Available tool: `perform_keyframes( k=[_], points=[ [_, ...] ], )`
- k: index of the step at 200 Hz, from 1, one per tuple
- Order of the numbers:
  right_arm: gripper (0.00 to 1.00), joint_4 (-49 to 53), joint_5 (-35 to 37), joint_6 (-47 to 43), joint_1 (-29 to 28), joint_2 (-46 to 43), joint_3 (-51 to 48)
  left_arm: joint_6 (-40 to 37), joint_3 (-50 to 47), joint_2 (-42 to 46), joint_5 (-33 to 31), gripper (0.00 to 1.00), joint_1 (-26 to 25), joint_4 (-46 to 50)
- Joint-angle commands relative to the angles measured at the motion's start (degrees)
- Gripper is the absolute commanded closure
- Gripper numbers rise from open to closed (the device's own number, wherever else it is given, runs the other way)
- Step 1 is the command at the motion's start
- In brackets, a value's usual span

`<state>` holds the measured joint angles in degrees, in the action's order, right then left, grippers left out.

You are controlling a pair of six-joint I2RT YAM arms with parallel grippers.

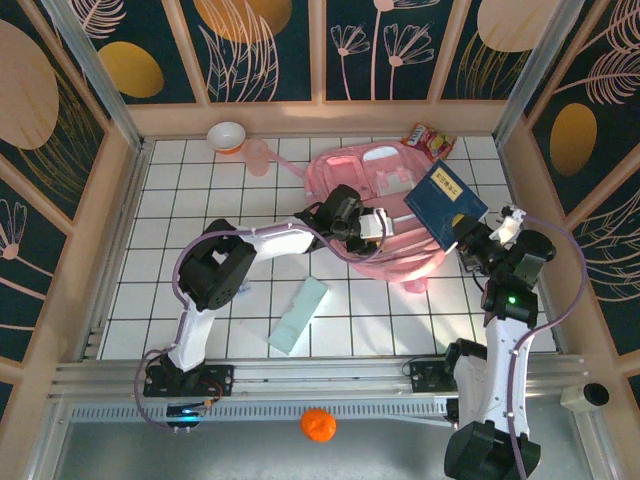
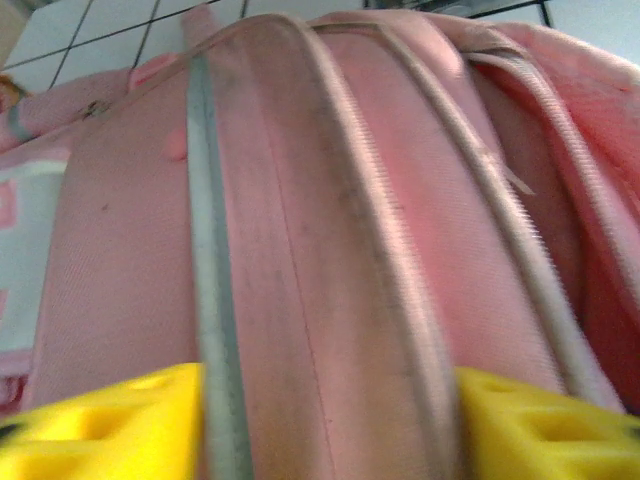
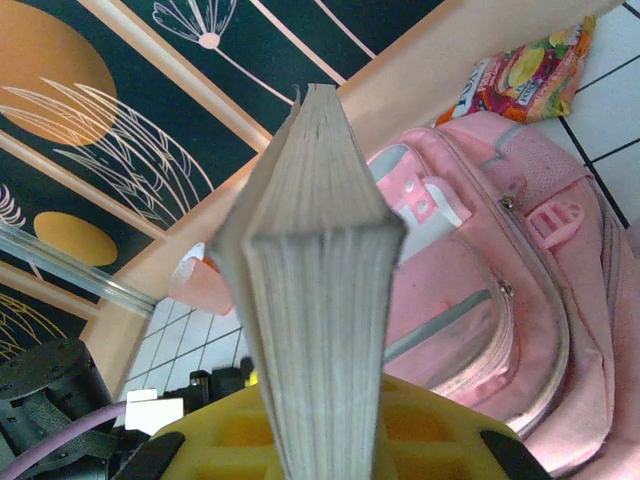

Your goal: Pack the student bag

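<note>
Left hand [image 2: 330, 440] astride the student bag [image 2: 300, 200], fabric between fingers

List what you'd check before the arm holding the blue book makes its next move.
1. Grip of the right tool on the book: ok, its page edge is pinched between the fingers.
2. Position of the book over the student bag: ok, seen from above it overlaps the bag's right side.
3. Hold of the left tool on the bag: cannot tell; its fingers straddle a zippered ridge.
4. Bag mouth open: cannot tell; no gap shows clearly.
5. The snack packet out of the way: ok, it lies behind the bag by the wall.
</note>
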<state>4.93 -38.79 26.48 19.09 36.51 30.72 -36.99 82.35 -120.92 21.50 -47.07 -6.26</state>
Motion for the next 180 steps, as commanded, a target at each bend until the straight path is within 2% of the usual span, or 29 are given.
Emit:
perform_keyframes(
  k=[1, 39, 97, 116, 135, 180],
  points=[
    [1.00, 0.81, 1.96, -0.77, 0.07, -0.46, 2.68, 1.86, -1.07, 0.33, -1.03, 0.98, -0.10, 0.40],
    [1.00, 3.48, 4.07, -2.40, 0.07, -0.31, 3.63, 8.74, -10.62, 9.32, -5.53, 1.00, -0.04, -7.54],
    [1.00, -1.42, 0.48, 2.49, 0.07, 1.11, 3.91, 27.24, -19.59, 20.76, -14.03, 1.00, -0.11, -11.60],
    [1.00, 0.99, 4.64, 8.60, 0.07, 1.02, 5.83, 32.17, -18.54, 22.18, -16.62, 1.00, -0.06, -11.93],
    [1.00, 6.31, 8.74, 10.74, 0.11, 0.32, 9.14, 35.22, -16.21, 22.35, -18.94, 1.00, -0.09, -11.52],
    [1.00, 20.76, 17.93, 13.89, 0.02, -5.92, 12.48, 39.90, -11.42, 22.40, -18.57, 1.00, -0.04, -12.22]
  ],
)
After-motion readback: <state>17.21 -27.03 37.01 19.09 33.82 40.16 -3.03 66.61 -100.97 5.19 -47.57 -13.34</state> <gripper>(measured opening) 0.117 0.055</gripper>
